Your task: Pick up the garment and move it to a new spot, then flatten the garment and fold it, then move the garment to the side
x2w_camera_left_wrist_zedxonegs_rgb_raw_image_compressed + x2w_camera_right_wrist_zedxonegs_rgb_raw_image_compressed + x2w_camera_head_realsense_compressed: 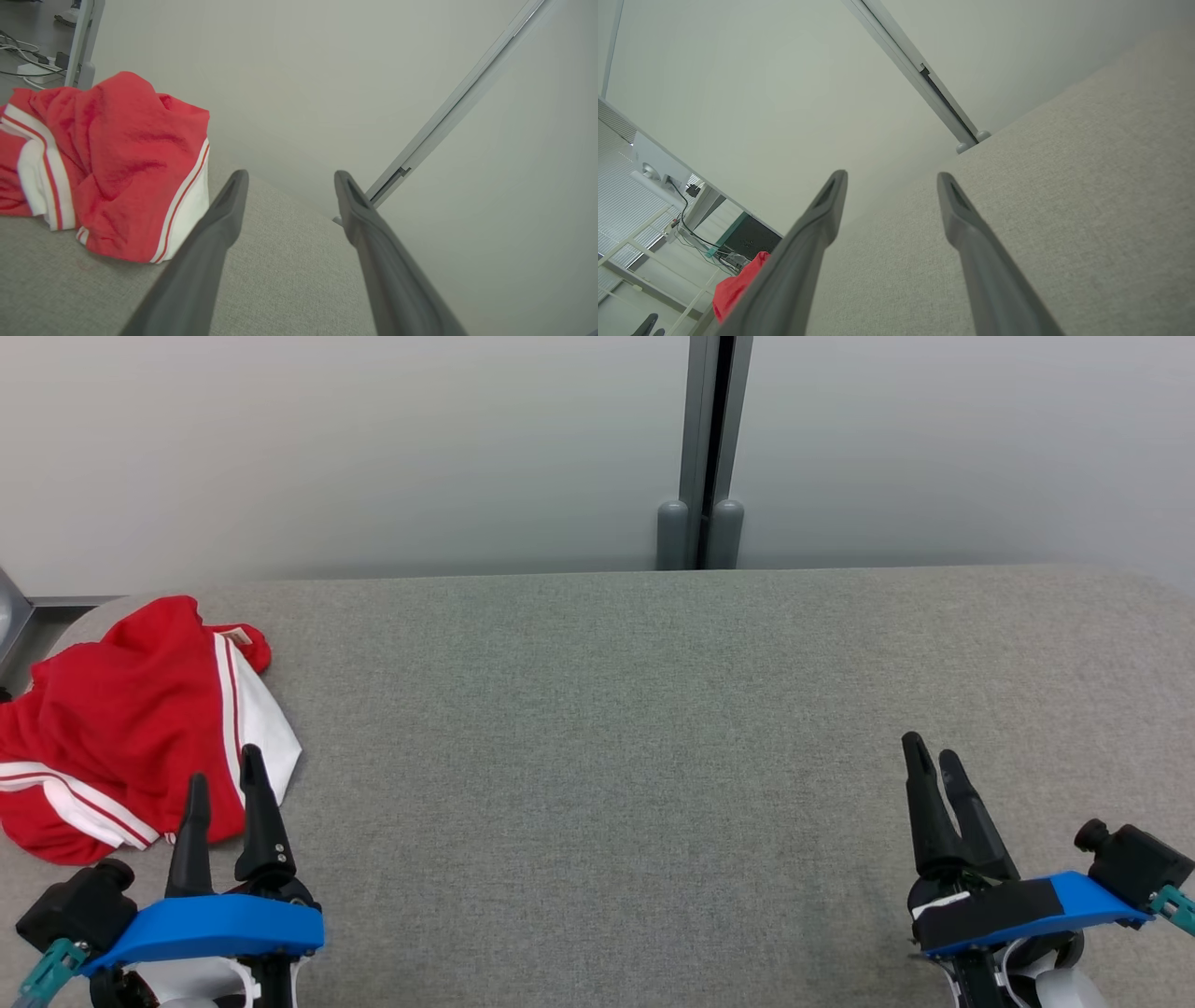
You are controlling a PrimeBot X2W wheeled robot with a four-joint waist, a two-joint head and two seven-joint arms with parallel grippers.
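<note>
A crumpled red garment point(131, 719) with white stripes and a white panel lies in a heap at the far left of the grey table point(653, 728), near its left edge. The left wrist view has the garment point(112, 163) to the left of my fingers. The right wrist view catches a bit of the garment point(738, 284) far off at the lower left. My left gripper point(224, 779) hovers open just in front of the heap's near right corner, nothing between its fingers. My right gripper point(934, 751) stands open at the lower right, empty, far from the cloth.
A pale wall with a grey vertical post point(702, 457) rises right behind the table's far edge. Beyond the table's left end are a desk leg and cables point(28, 60) on the floor. The grey table surface stretches bare between the two grippers.
</note>
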